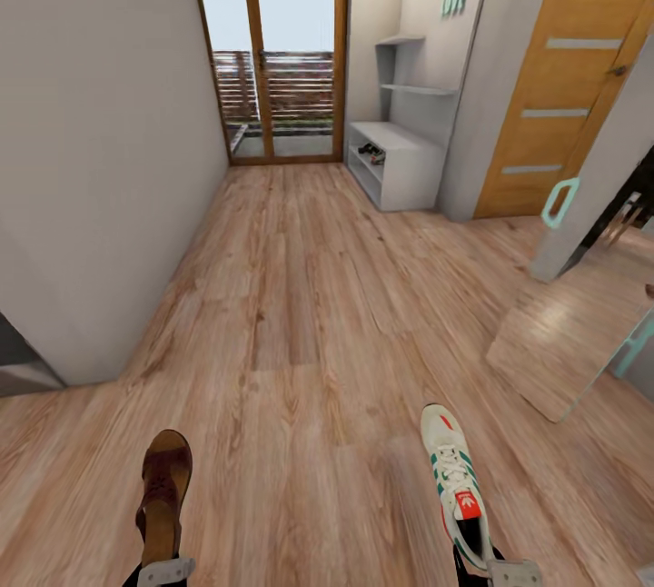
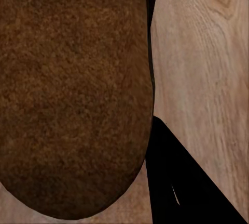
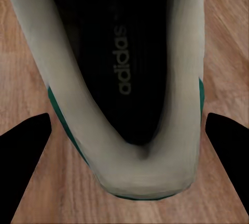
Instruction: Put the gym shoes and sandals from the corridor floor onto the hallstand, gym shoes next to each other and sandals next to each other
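Sandal in left gripper: 1 brown sandal (image 1: 163,487) is held up by its heel at the left gripper (image 1: 165,569), far from the hallstand (image 1: 400,164). In the left wrist view its brown insole (image 2: 72,94) is seen close up, above the corridor floor (image 2: 202,68).

Left jaws: they seem closed on the sandal's heel, but the fingertips are hidden, so this is judged, not seen.

Gym shoe in right gripper: 1 white gym shoe (image 1: 457,487) is held by its heel at the right gripper (image 1: 509,573), also far from the hallstand. In the right wrist view the shoe's heel opening (image 3: 124,78) is seen between 2 dark fingers (image 3: 26,167).

Right jaws: they stand on both sides of the heel, and the shoe is judged to be held.

Hallstand: it is seen at the far end of the corridor, beside the glass door (image 1: 272,51). Something small and dark (image 1: 370,151) is seen on a low shelf; what it is cannot be told.

Done: 2 shoes are picked up.

Left to do: both must be carried to the hallstand and set on it. The other sandal and gym shoe must be put next to their partners.
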Controlling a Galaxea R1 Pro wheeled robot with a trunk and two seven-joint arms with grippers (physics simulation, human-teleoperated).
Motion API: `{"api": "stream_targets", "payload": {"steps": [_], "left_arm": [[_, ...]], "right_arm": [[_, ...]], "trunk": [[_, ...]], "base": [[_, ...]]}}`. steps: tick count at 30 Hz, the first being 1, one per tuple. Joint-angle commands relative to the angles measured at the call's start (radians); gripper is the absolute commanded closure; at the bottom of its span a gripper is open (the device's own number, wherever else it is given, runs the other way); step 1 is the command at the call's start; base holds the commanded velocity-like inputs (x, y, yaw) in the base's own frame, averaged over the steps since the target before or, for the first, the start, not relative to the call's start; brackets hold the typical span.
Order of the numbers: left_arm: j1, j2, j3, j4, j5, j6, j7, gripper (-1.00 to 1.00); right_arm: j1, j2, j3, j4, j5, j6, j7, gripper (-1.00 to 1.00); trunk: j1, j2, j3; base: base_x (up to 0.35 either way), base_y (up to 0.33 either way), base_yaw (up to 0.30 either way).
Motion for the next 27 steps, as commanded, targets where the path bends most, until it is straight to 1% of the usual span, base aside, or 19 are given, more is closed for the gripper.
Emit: {"api": "stream_targets", "payload": {"steps": [1,27], "left_arm": [[-0.001,-0.001,0.008,0.000,-0.013,-0.003,-0.004,1.00],[-0.001,-0.001,0.008,0.000,-0.013,-0.003,-0.004,1.00]], "right_arm": [[-0.001,-0.001,0.008,0.000,-0.010,-0.003,-0.005,1.00],[-0.001,-0.001,0.008,0.001,-0.010,-0.003,-0.006,1.00]], "trunk": [[0.000,0.000,-0.001],[0.000,0.000,-0.001]], "base": [[0.339,0.000,0.046],[0.339,0.000,0.003]]}}
